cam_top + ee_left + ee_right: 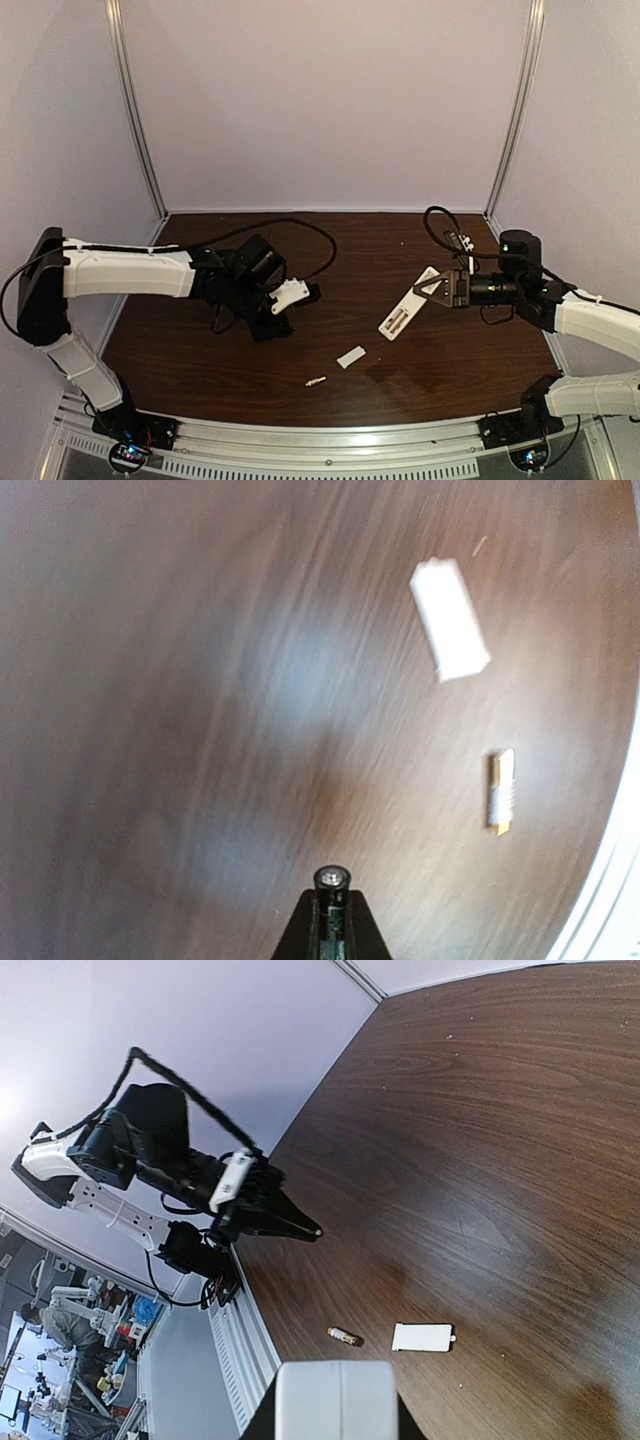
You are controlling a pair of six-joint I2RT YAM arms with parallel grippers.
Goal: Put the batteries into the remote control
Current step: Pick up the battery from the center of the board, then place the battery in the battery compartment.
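My left gripper (272,327) hangs over the table's left middle, shut on the dark battery (332,878), whose round end pokes out between the fingertips in the left wrist view (332,905). The pale battery (316,381) lies on the table near the front, and also shows in the wrist views (502,791) (344,1336). My right gripper (441,286) is shut on one end of the white remote control (400,317), held tilted above the table with its recess side up. In the right wrist view the remote (335,1390) fills the jaws (335,1432).
The small flat white cover piece (351,357) lies between the pale battery and the remote; it also shows in both wrist views (449,620) (422,1337). Black cables loop through the air above each arm. The metal rail (320,440) runs along the front edge.
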